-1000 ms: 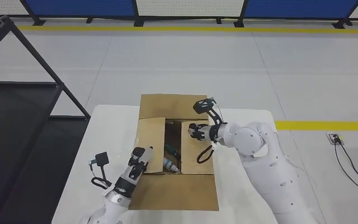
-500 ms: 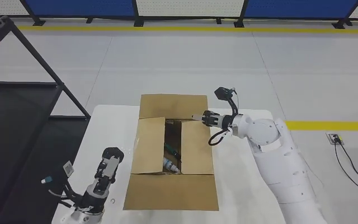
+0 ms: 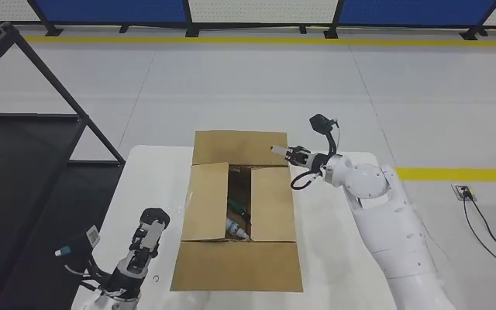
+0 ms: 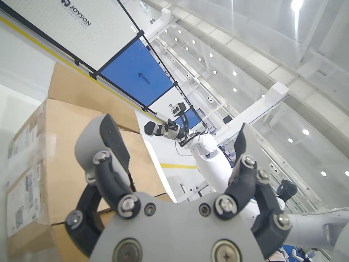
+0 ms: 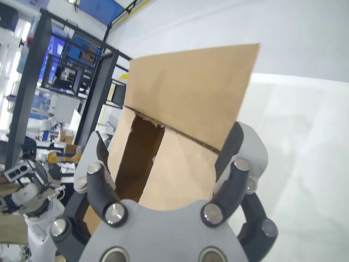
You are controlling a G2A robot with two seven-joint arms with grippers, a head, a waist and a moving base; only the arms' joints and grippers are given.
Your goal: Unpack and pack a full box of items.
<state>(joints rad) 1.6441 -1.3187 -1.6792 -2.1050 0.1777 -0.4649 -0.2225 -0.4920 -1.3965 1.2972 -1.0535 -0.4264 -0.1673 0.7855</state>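
The cardboard box [image 3: 236, 225] stands in the middle of the top view on the white table [image 3: 333, 256]. Its two side flaps lie partly across the top, leaving a dark gap down the centre where a few small items [image 3: 236, 221] lie inside.

The right gripper [image 3: 277, 150] hangs just above and to the right of the frame's centre. It is by the box's far right corner, near the raised far flap [image 3: 240, 147] but apart from it. Its wrist camera shows the fingers spread wide with nothing between them. That arm comes in from the right side of the frame, its forearm pointing left toward the box.

The left gripper [image 3: 153, 218] is at the lower left of the frame, beside the box's left wall and clear of it. Its fingers too are wide apart and empty, and it tips up toward the hall ceiling.
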